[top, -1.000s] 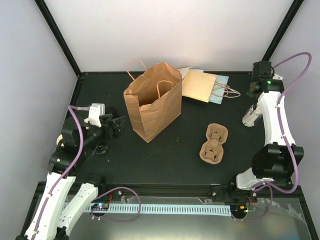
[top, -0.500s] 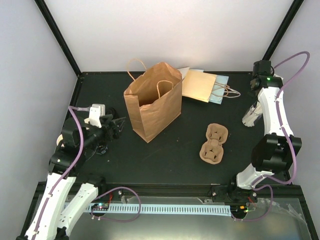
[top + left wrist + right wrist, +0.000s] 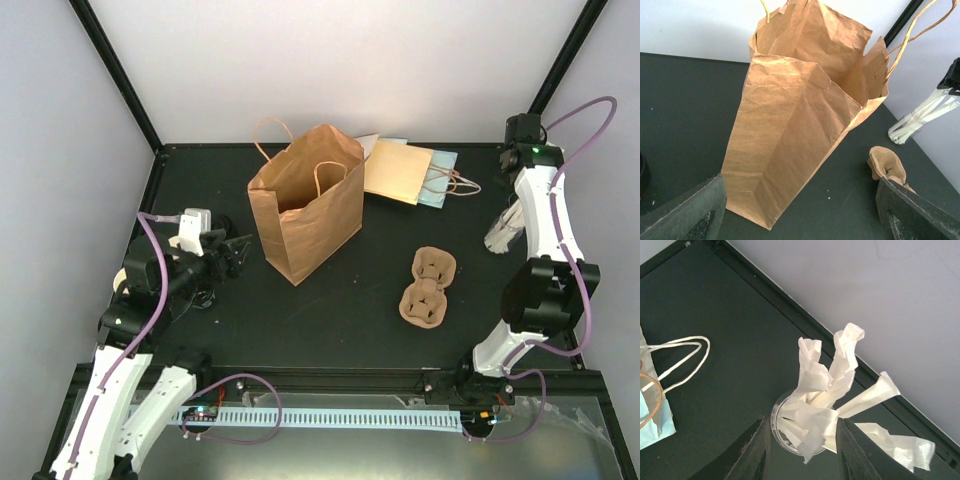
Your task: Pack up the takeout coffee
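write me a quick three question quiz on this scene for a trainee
1. True or false: the brown paper bag stands upright with its mouth open.
2. What does the right gripper hang over? A the pulp cup carrier; B the clear cup of wrapped straws; C the flat bags.
3. Fill in: the left gripper, facing the bag, is ____.
Key: 1 true; 2 B; 3 open.

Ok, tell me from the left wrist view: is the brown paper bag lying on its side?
No, the brown paper bag stands upright on the table, mouth open at the top.
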Controlling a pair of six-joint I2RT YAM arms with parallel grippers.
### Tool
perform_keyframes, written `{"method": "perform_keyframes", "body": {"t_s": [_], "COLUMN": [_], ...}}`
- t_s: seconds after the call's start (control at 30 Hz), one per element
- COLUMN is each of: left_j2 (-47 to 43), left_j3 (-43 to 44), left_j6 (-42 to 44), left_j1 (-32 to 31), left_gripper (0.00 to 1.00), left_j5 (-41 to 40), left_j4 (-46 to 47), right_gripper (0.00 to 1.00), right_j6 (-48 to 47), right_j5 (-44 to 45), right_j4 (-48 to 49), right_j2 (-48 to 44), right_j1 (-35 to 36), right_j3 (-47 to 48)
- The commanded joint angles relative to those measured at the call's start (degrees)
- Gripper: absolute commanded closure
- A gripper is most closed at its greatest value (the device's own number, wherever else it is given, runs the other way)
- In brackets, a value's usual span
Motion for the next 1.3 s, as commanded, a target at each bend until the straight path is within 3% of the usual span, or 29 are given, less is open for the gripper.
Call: {"method": "perform_keyframes", "body": {"t_s": [0.0,0.4,0.6,1.27], "left_j2": [0.7,1.7,2.0,1.6], "left_j3": [-0.4,-1.2,-1.4,-1.9], "left_j6": [0.9,0.9,1.0,-0.7], "left_j1": [0.0,0.0,0.0,0.0], "left_gripper": [0.16,0.16,0.16,0.16], "left_j5": [0.0,0.9,1.1,2.1], "left_j4": [1.3,2.4,2.3,2.1], "right_gripper": [0.61,0.78,0.93,0.93], "right_j6": [1.2,2.8,3.6,2.8], "right_j5": [-0.3,1.4,1.1,-0.1], "right_j4": [-0.4,-1.7,-3.0,-14.0], "right_j2": [1.3,1.4,0.8,-2.7], "right_j1": [-0.2,-0.3,-0.2,-0.2], "right_j3": [1.8,1.1,2.0,17.4]}}
